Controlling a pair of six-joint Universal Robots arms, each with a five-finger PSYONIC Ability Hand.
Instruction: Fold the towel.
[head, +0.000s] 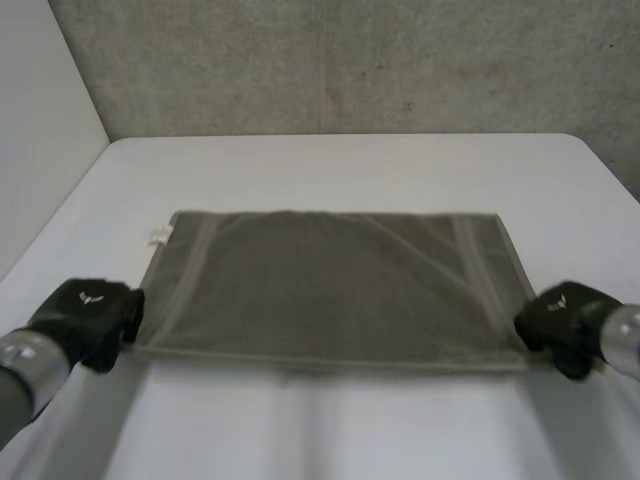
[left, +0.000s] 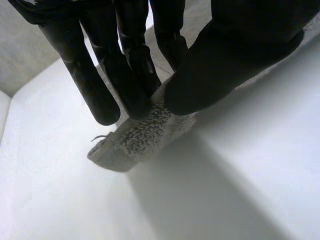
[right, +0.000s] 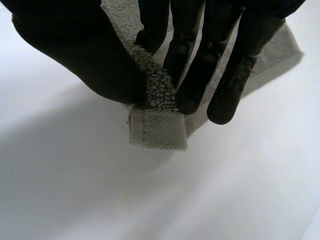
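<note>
**Inspector:** Head view. The item first.

**Assistant:** One grey-brown towel (head: 330, 285), spread out, its near edge held up off the white bench (head: 340, 165). Paler bands run near each short side, and there is a hem along the near edge. It lies between the hands, with the left hand (head: 90, 312) at one near corner and the right hand (head: 562, 318) at the other.

**Inspector:** Markings?

**Assistant:** A small white label (head: 158, 236) at the far corner on the left hand's side, its writing too small to read. Each hand has a small white emblem on its back, with no legible lettering.

**Inspector:** Surroundings?

**Assistant:** A bare grey concrete wall (head: 350, 60) beyond the bench, and a plain white panel (head: 45, 110) beside it.

**Inspector:** Left wrist view.

**Assistant:** The left hand (left: 230, 65) has its thumb and fingers (left: 95, 95) clamped on the towel (left: 142, 137) corner. The pile is looped, the hem is woven, and one loose thread (left: 98, 137) sits just past the fingertips.

**Inspector:** Right wrist view.

**Assistant:** The right hand (right: 85, 60) pinches its corner of the towel (right: 157, 127) between thumb and fingers (right: 225, 95). The hemmed tip juts out past the fingertips, above the white bench (right: 75, 195).
</note>
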